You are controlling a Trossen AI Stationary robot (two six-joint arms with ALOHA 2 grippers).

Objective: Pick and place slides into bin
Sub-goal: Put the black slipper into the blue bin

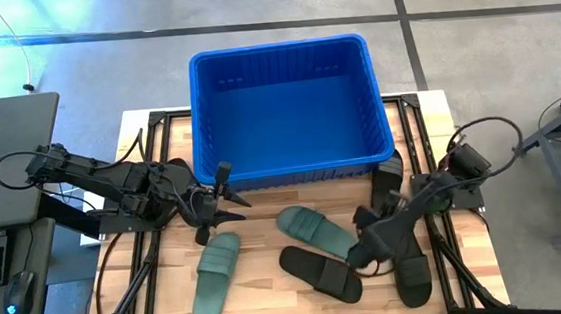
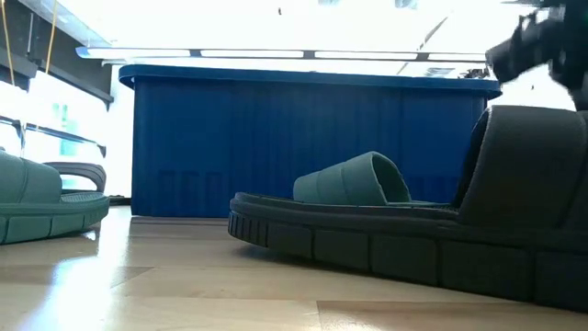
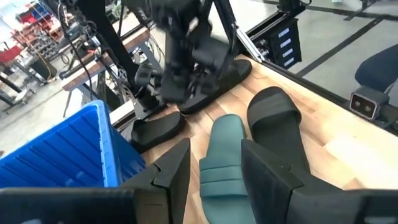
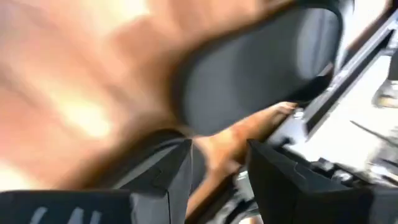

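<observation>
The blue bin [image 1: 287,106] stands at the table's far middle. A green slide [image 1: 218,274] lies on its sole at the near left. A second green slide [image 1: 316,229] lies in the middle, and also shows in the left wrist view [image 3: 221,155]. Black slides lie at the near middle [image 1: 320,272], the near right [image 1: 413,272] and by the bin's right corner [image 1: 387,174]. My left gripper [image 1: 231,196] is open and empty, just in front of the bin's near left corner. My right gripper [image 1: 356,259] is open, low between the middle green slide and the black ones. A black slide [image 4: 261,74] lies beyond its fingers.
The table's black frame rails [image 1: 144,148] run along its left and right sides. A desk with a keyboard and mouse [image 1: 15,293] stands left of the table. In the low view a black slide [image 2: 413,239] fills the foreground before the bin [image 2: 303,138].
</observation>
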